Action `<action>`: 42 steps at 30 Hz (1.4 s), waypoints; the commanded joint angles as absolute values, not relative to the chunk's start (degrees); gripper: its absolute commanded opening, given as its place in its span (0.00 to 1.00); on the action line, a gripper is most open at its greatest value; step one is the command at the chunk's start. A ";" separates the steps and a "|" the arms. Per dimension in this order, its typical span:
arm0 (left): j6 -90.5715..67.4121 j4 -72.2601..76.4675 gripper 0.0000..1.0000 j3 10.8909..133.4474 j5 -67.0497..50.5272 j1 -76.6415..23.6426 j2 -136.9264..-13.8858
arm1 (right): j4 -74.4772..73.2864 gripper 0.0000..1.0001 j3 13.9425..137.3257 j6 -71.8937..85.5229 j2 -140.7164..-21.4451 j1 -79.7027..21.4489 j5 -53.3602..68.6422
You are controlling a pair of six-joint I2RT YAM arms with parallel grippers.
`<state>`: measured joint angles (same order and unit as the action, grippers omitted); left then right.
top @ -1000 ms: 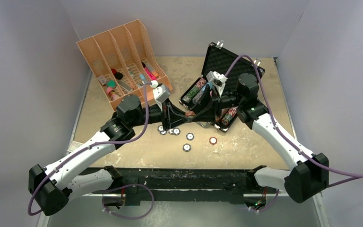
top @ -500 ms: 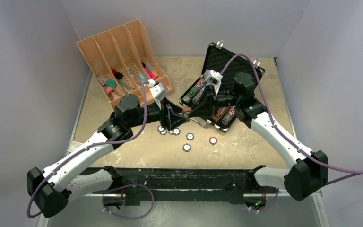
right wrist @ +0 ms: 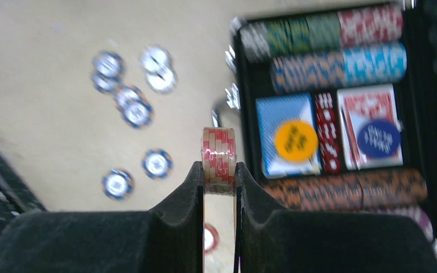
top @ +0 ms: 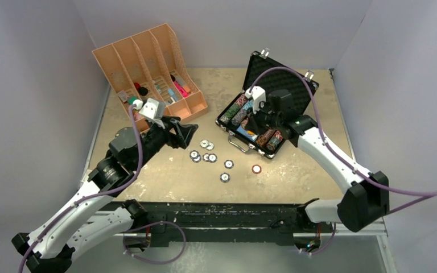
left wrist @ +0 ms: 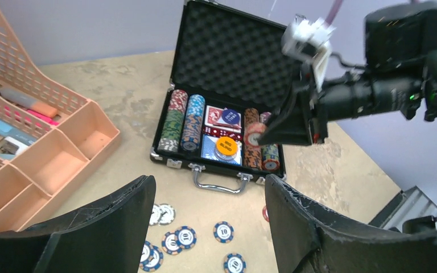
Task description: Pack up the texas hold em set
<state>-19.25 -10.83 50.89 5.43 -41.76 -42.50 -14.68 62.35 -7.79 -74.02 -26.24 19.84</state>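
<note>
- At far left I see the orange slotted plastic desk organiser (top: 148, 68) standing on the beige speckled worktop (top: 153, 176), with pens and markers lying in the slots behind its empty front trays.
- My left end effector (top: 188, 135) hangs just right of the organiser, above the worktop. Its fingers (left wrist: 119, 222) are spread wide with nothing between them.
- Beyond its tips lie the loose blue-and-white striped poker chips (top: 207, 156), scattered flat on the worktop just in front of the case. A single red chip (top: 256, 169) lies apart to their right.
- The small black briefcase (top: 279, 77) stands open right of centre, its egg-crate foam lid tilted back and its silver handle (left wrist: 219, 181) facing the loose chips.
- Inside, on the left, are two rows of striped chips (left wrist: 183, 120).
- In the middle, a blue card deck (left wrist: 209, 149) carries a yellow round button (left wrist: 226, 146), and a red card deck (left wrist: 213, 118) carries a blue round button (left wrist: 231, 115).
- Further chip rows (left wrist: 262, 153) run along the right side.
- My right end effector (right wrist: 218, 170) hovers over the open case, by its right-hand rows in the left wrist view. It is pinching a short stack of red-and-cream chips (right wrist: 218, 152) between its tips.
</note>
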 commanded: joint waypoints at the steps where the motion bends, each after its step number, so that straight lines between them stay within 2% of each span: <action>1: -18.40 -8.87 0.70 50.70 9.85 -41.89 -42.16 | -27.20 0.00 64.93 -14.38 -76.89 -26.37 4.04; 9: -17.94 -8.94 0.70 50.09 10.16 -41.85 -42.40 | -31.57 0.00 61.09 -18.91 -74.29 -26.28 1.17; 13: -17.66 -8.77 0.70 50.15 9.13 -41.86 -43.30 | -33.03 0.00 59.88 -19.22 -77.60 -26.27 -3.68; 34: -16.59 -9.32 0.70 50.01 9.66 -41.85 -44.25 | -34.39 0.00 59.48 -18.68 -85.08 -25.86 -6.04; 42: -16.67 -9.16 0.71 49.92 9.47 -41.86 -44.70 | -33.51 0.07 59.15 -18.57 -85.31 -25.87 -7.21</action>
<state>-17.76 -11.44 49.91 9.21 -41.76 -44.66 -33.98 59.42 -18.70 -85.56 -26.17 -5.50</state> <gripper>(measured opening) 0.704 0.173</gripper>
